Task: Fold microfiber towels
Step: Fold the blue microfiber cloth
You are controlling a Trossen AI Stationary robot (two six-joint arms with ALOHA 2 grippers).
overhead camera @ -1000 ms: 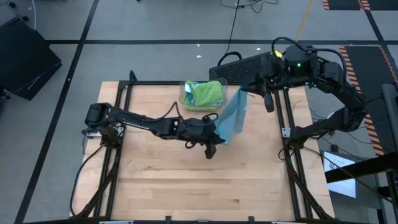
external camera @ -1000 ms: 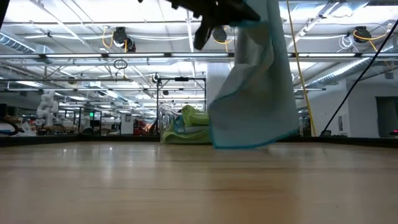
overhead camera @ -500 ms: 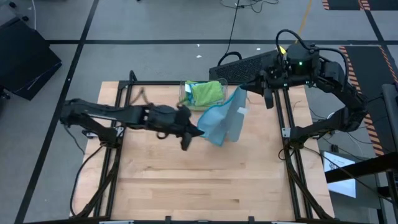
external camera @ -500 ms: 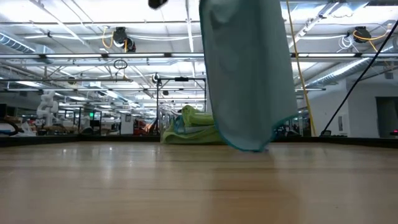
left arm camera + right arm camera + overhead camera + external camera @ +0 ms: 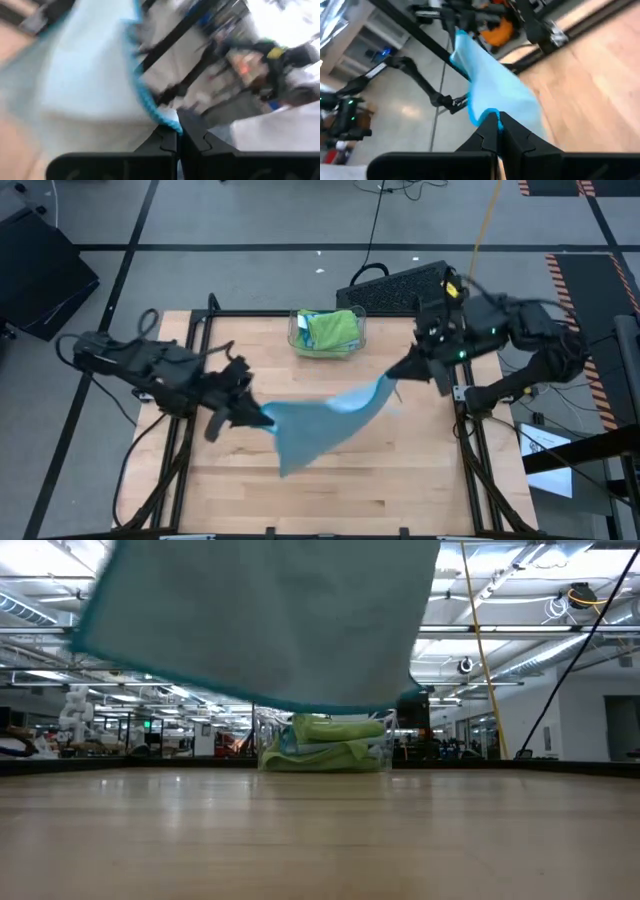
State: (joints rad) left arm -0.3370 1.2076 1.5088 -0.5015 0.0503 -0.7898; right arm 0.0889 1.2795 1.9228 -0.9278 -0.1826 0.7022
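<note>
A light blue microfiber towel (image 5: 320, 420) is stretched in the air between my two grippers above the table's middle; in the low view it (image 5: 260, 620) hangs clear of the wood. My left gripper (image 5: 255, 417) is shut on its left corner, my right gripper (image 5: 392, 375) is shut on its right corner. More towels, lime green on top (image 5: 330, 330), lie in a clear bin (image 5: 296, 340) at the table's far middle. My left gripper pinches a corner of the blue towel at its hemmed edge (image 5: 167, 120) between its two shut fingers, coming level from the table's left. The towel is lifted clear and spreads away from the fingers. My right gripper pinches the opposite corner's hemmed edge (image 5: 482, 116) between its two shut fingers, coming from the table's right. The towel is lifted clear and runs from the fingers toward the left arm, its lower part sagging.
The clear bin with the other towels (image 5: 325, 745) stands at the far middle. Black frame rails (image 5: 190, 430) run along the table's left and right (image 5: 462, 430) sides. Bare wood (image 5: 330, 490) lies near the front edge.
My left gripper has gone toward the table's left edge with its towel corner, and my right gripper has come nearer at about the same height. The towel, which hung bunched below the grippers, has been spread out wide between them and lifted clear.
</note>
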